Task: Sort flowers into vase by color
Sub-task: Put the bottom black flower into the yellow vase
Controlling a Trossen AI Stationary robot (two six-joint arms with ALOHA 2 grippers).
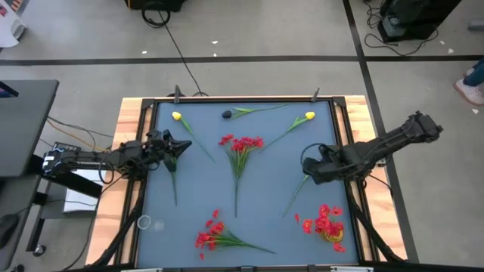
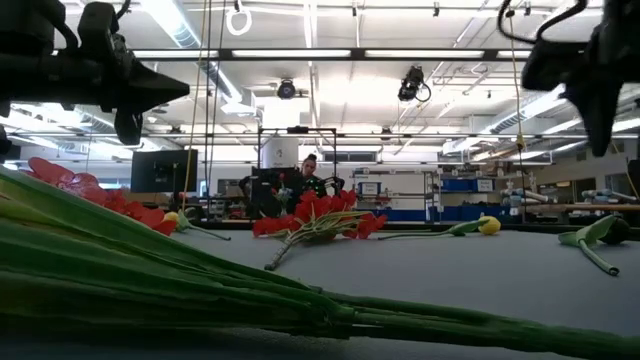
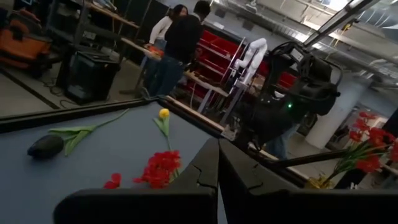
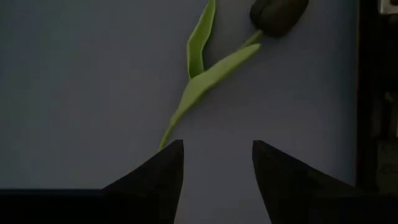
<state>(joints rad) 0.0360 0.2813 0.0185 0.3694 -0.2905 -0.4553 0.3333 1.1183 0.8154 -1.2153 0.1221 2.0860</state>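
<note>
Flowers lie flat on the blue-grey mat. A yellow tulip point(image 1: 176, 115), a dark bud point(image 1: 226, 115) and a second yellow tulip point(image 1: 309, 115) lie near the far edge. One red bunch point(image 1: 240, 143) lies mid-table and another point(image 1: 210, 230) at the near edge. My left gripper point(image 1: 184, 145) is shut and raised at the table's left, over the top of a leafy green stalk point(image 1: 173, 183). My right gripper point(image 1: 306, 165) hangs open above a second dark bud point(image 4: 277, 14), whose stalk point(image 1: 295, 196) runs toward the near edge. In the right wrist view its fingers point(image 4: 168, 171) stand apart above the leaf.
A third red bunch point(image 1: 325, 221) lies near the right near corner with something yellow point(image 1: 335, 239) beside it. A small clear glass thing point(image 1: 144, 223) sits at the left near edge. A raised black frame point(image 1: 242, 100) rims the mat. People stand in the room beyond.
</note>
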